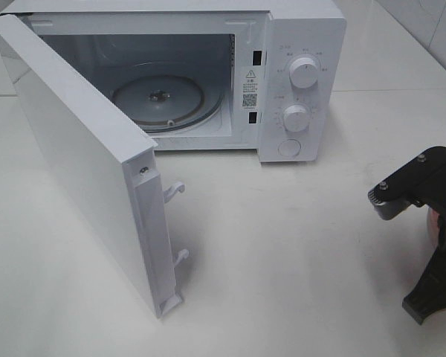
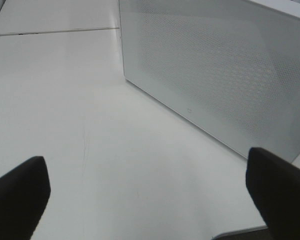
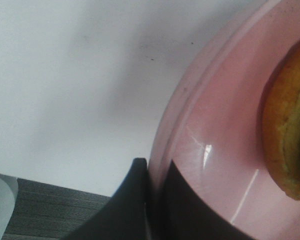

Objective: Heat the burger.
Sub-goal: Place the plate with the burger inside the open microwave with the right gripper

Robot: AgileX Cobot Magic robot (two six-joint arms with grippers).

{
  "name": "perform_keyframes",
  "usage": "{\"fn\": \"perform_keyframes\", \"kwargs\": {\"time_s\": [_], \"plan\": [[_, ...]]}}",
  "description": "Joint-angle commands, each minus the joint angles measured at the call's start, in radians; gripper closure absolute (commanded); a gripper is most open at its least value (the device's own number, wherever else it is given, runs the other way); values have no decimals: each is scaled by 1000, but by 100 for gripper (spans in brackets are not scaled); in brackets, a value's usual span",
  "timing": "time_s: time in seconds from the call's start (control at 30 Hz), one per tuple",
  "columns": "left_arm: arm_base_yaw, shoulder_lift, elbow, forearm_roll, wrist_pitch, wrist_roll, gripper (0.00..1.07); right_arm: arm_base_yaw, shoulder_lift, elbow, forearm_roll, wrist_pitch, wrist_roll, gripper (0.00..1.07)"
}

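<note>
Gripping the rim of the pink plate point(image 3: 215, 165), the right hand point(image 3: 157, 196) is closed; the burger point(image 3: 288, 130) lies on this plate, apart from the open microwave point(image 1: 297, 74). The left hand point(image 2: 150, 194) is wide open and empty above the table point(image 2: 65, 100).

High camera looks down from the front at the open microwave point(image 1: 282, 67) on the white surface point(image 1: 297, 245). Left wrist camera, low behind the left claw point(image 2: 150, 200), shares the microwave's door point(image 2: 215, 75). Right wrist camera looks past the right claw point(image 3: 157, 205), very close to the pink plate point(image 3: 215, 150).
</note>
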Motion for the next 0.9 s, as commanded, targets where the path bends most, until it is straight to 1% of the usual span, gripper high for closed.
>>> {"fn": "perform_keyframes", "kwargs": {"time_s": [0.03, 0.1, 0.13, 0.17, 0.2, 0.23, 0.3, 0.33, 0.37, 0.4, 0.47, 0.5, 0.53, 0.57, 0.7, 0.9], "plan": [[-3, -1, 2, -2, -3, 0, 7, 66, -6, -10, -43, 30, -16, 107], [-3, -1, 2, -2, -3, 0, 7, 82, -6, -10, -43, 30, -19, 107], [-3, -1, 2, -2, -3, 0, 7, 117, -6, -10, -43, 31, -23, 107], [-3, -1, 2, -2, -3, 0, 7, 117, -6, -10, -43, 31, -23, 107], [-3, -1, 2, -2, -3, 0, 7, 150, -6, -10, -43, 33, -32, 107], [-3, -1, 2, -2, -3, 0, 7, 150, -6, -10, -43, 33, -32, 107], [-3, -1, 2, -2, -3, 0, 7, 201, -6, -10, -48, 35, -37, 107], [-3, -1, 2, -2, -3, 0, 7, 201, -6, -10, -48, 35, -37, 107], [-3, -1, 2, -2, -3, 0, 7, 235, -6, -10, -53, 36, -42, 107], [-3, -1, 2, -2, -3, 0, 7, 235, -6, -10, -53, 36, -42, 107], [-3, -1, 2, -2, -3, 0, 7, 278, -6, -10, -70, 39, -46, 107], [-3, -1, 2, -2, -3, 0, 7, 278, -6, -10, -70, 39, -46, 107], [-3, -1, 2, -2, -3, 0, 7, 302, -6, -10, -75, 39, -58, 107], [-3, -1, 2, -2, -3, 0, 7, 302, -6, -10, -75, 39, -58, 107], [-3, -1, 2, -2, -3, 0, 7, 352, -6, -10, -83, 44, -105, 107], [-3, -1, 2, -2, -3, 0, 7, 383, -6, -10, -125, 54, -135, 107]]}}
